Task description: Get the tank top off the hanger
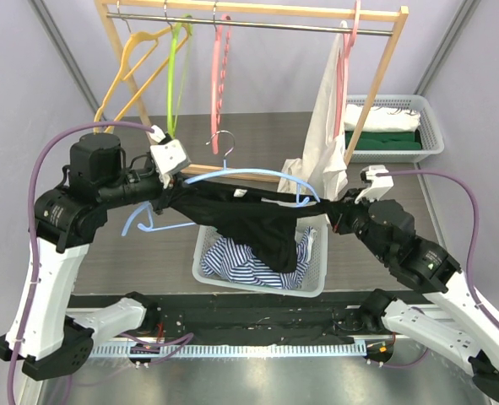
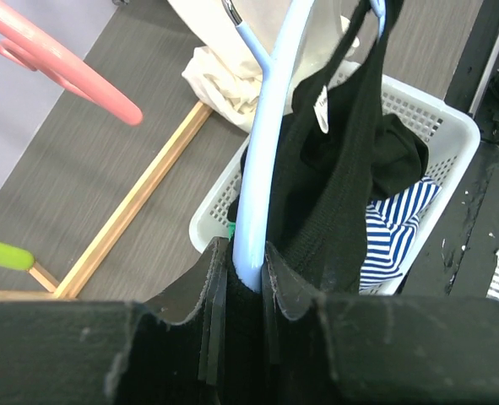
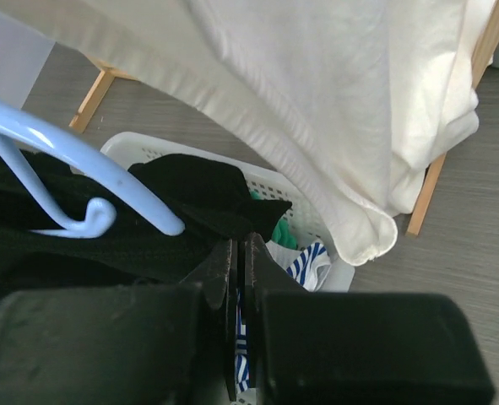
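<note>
The left end effector [image 2: 246, 272] clamps the blue hanger [image 2: 270, 118], black tank top [image 2: 340, 194] hanging beside it.

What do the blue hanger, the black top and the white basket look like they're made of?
Blue hanger: likely plastic, smooth and glossy with highlights. Black top: soft knit fabric, matte, ribbed and draping. White basket: probably rigid plastic, perforated moulded walls.

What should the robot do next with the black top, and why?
Probably the right pincer should let go of the black tank top, leaving it on the blue hanger: the left pincer clamps the hanger, and the top is draped over it.
</note>
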### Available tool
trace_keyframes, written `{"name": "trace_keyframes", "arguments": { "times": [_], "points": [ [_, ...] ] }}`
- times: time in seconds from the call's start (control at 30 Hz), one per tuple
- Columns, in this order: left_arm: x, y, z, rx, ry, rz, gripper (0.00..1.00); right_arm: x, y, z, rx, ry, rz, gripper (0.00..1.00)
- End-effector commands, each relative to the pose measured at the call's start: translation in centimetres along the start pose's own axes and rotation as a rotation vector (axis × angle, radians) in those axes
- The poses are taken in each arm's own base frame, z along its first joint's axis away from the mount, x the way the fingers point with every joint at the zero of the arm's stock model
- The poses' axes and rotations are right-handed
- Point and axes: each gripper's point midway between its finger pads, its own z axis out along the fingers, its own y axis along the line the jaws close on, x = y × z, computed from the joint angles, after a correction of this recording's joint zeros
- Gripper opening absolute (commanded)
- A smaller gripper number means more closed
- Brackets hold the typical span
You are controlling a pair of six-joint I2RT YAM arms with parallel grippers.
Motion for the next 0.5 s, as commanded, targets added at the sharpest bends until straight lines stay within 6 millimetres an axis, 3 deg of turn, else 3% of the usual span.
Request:
{"name": "trace_keyframes", "arguments": {
  "times": [0.0,0.4,0.47],
  "points": [
    [-3.8,2.4,-1.8,-0.133,-0.109,0.046,0.0,0.4,-0.4,-0.2,0.007,-0.011,0.05,0.01],
    [-5.3,2.6,-3.0,-0.165,-0.151,0.059,0.0,4.2,-2.4,-0.1,0.086,0.085,0.066,0.01],
    [-5.7,2.6,-3.2,-0.164,-0.16,0.064,0.0,4.1,-2.2,-0.2,0.078,0.083,0.075,0.01]
  ]
}}
